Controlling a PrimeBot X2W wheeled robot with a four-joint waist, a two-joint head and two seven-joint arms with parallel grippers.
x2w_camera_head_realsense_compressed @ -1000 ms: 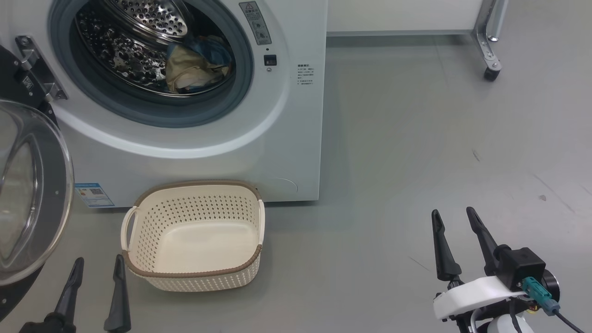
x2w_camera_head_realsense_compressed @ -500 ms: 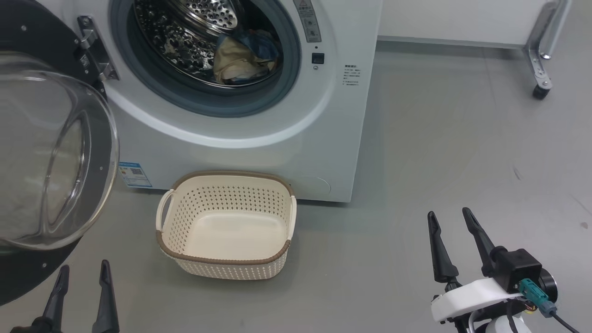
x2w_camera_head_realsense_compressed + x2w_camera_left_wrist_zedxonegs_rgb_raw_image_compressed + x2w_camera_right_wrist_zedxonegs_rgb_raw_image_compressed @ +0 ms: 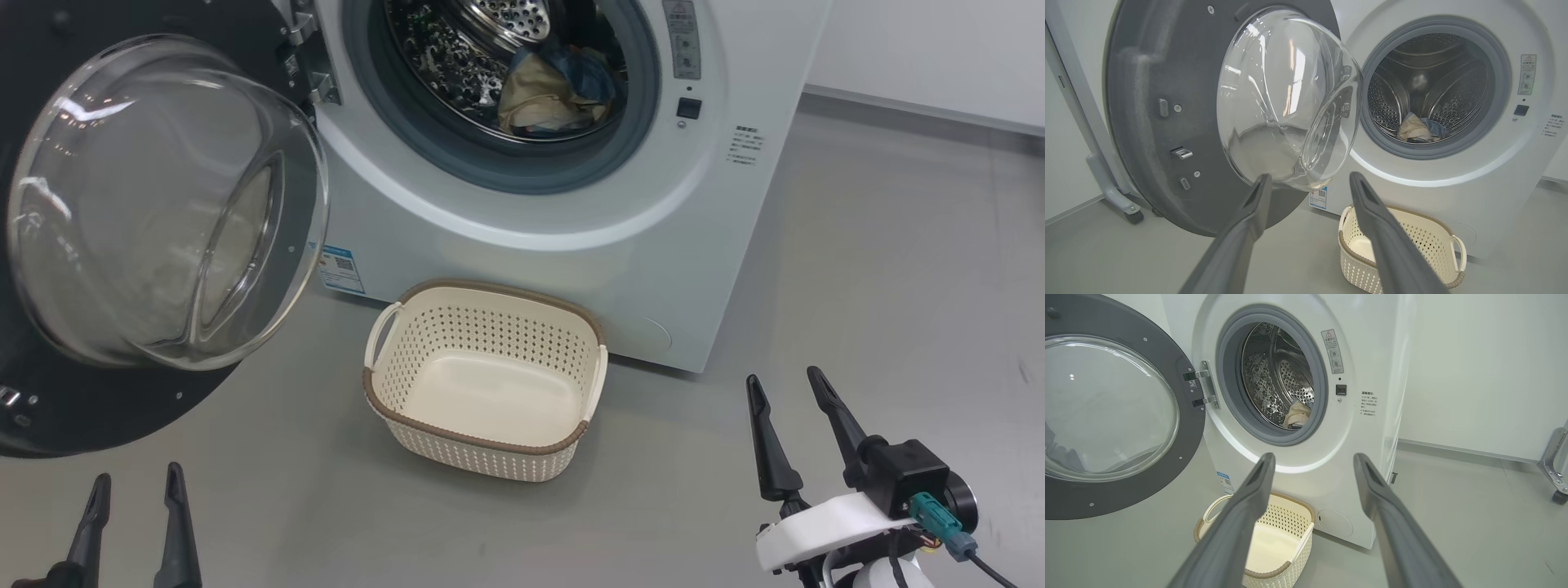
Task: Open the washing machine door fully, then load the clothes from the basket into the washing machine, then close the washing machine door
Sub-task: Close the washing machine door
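Door (image 3: 82,412) rim stands near spread left jaws, seemingly apart; right jaws spread too.

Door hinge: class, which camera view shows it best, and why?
Right wrist view: the door hinge is whole, unobstructed. Head view has it at the top edge; left wrist view glimpses it through the door glass.
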